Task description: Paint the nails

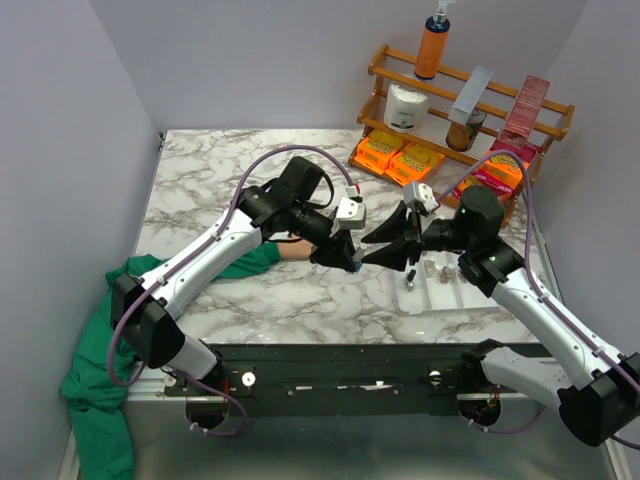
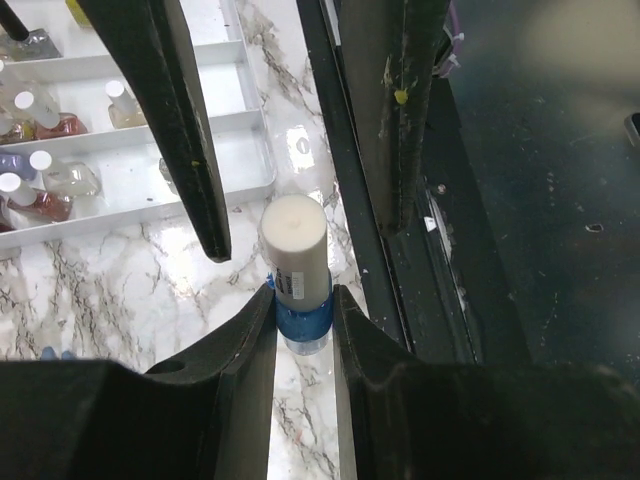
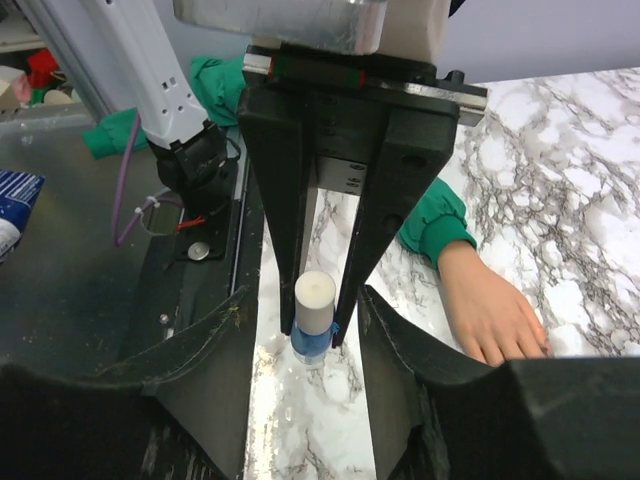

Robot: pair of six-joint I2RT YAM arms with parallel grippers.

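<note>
No legible text, print on orange packets [image 1: 398,157] too small

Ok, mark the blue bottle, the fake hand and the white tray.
blue bottle [image 3: 313,315], right wrist view, white cap.
fake hand [image 3: 490,312], right wrist view, back of hand.
white tray [image 2: 245,150], left wrist view, bare compartment floor.

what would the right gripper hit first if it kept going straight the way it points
Most likely the white cap of the polish bottle in the left gripper; it sits dead ahead of the right gripper's open fingers.
</note>
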